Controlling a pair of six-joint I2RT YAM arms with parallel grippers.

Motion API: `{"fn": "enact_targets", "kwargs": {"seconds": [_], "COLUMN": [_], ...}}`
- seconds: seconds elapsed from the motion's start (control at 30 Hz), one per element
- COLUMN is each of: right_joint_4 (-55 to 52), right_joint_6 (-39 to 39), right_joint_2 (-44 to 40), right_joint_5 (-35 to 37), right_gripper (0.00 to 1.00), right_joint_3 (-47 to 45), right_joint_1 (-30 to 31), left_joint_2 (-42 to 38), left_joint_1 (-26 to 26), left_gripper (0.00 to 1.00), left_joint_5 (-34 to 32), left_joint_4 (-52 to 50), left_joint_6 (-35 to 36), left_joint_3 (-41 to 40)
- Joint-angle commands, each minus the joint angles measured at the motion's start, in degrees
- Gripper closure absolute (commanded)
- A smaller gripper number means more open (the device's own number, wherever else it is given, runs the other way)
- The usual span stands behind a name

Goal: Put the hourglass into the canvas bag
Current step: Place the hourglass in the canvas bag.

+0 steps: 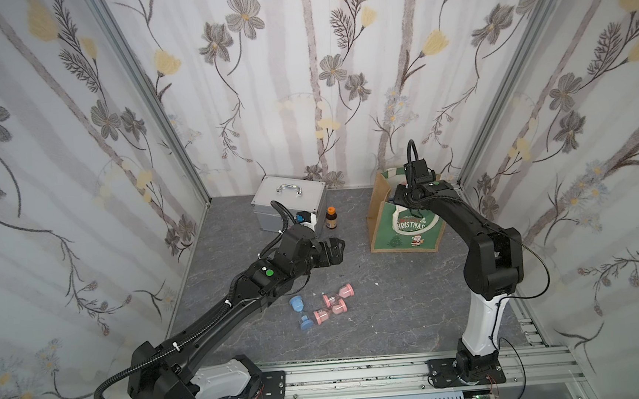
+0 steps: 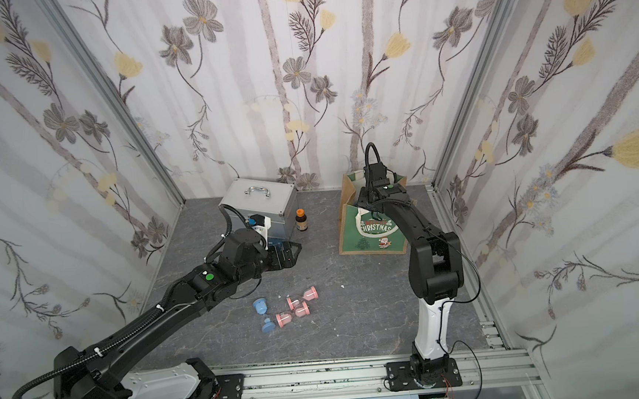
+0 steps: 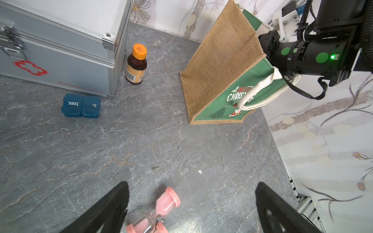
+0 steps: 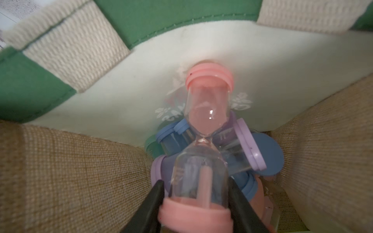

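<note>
The canvas bag point(image 1: 408, 229) stands at the back right, tan jute with a green "CHRISTMAS" front. My right arm reaches down into its mouth, so the gripper is hidden in both top views. In the right wrist view my right gripper point(image 4: 195, 182) is inside the bag. Its jaws flank the lower bulb of a pink hourglass point(image 4: 207, 113), slightly apart from the glass, and the hourglass is blurred. Purple and blue hourglasses point(image 4: 248, 149) lie beneath it on the white lining point(image 4: 141, 90). My left gripper point(image 3: 191, 184) hangs wide open above the table, near a pink hourglass point(image 3: 167, 201).
Two pink hourglasses point(image 1: 336, 303) and a blue one point(image 1: 300, 312) lie on the grey table in front of the left arm. A silver metal case point(image 1: 289, 206), a brown bottle with an orange cap point(image 1: 331, 218) and a blue pill box point(image 3: 81, 105) stand at the back. Wallpapered walls close in three sides.
</note>
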Motion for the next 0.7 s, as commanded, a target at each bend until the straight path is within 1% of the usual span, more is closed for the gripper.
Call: {"fn": "enact_targets", "kwargs": {"seconds": [0.0, 0.17, 0.27, 0.33, 0.43, 0.5, 0.67], "right_joint_4": [1.9, 1.4, 1.7, 1.6, 0.6, 1.1, 2.0], "right_joint_6": [-0.7, -1.1, -1.1, -1.2, -1.6, -2.0, -4.4], "right_joint_2": [-2.9, -7.7, -12.4, -15.4, -19.9, -23.0, -28.4], "right_joint_5": [1.5, 1.7, 3.0, 3.0, 4.3, 3.9, 3.6], "right_gripper": [0.41, 0.32, 0.27, 0.26, 0.24, 0.23, 0.20], "right_joint_3": [-0.8, -1.2, -2.7, -3.6, -5.0, -7.2, -13.2], "right_joint_1": [0.2, 0.5, 1.8, 3.0, 5.4, 7.6, 15.6], "left_joint_2": [-0.4, -0.9, -1.6, -2.1, -3.2, -4.4, -7.6], "left_joint_1": [0.0, 0.0, 0.1, 0.1, 0.1, 0.1, 0.1], "left_gripper": [0.00, 0.00, 0.00, 0.00, 0.00, 0.00, 0.00], "left_joint_5": [-0.9, -0.9, -1.1, -1.7, -3.0, -4.1, -7.3], "left_joint_4": [1.7, 1.2, 0.6, -0.6, -2.5, -3.7, -7.5], "left_joint_6": [-0.1, -0.5, -0.6, -0.7, -0.6, -0.6, -1.0], "left_joint_3": [0.2, 0.2, 0.0, 0.1, -0.5, -1.3, -3.6]}}
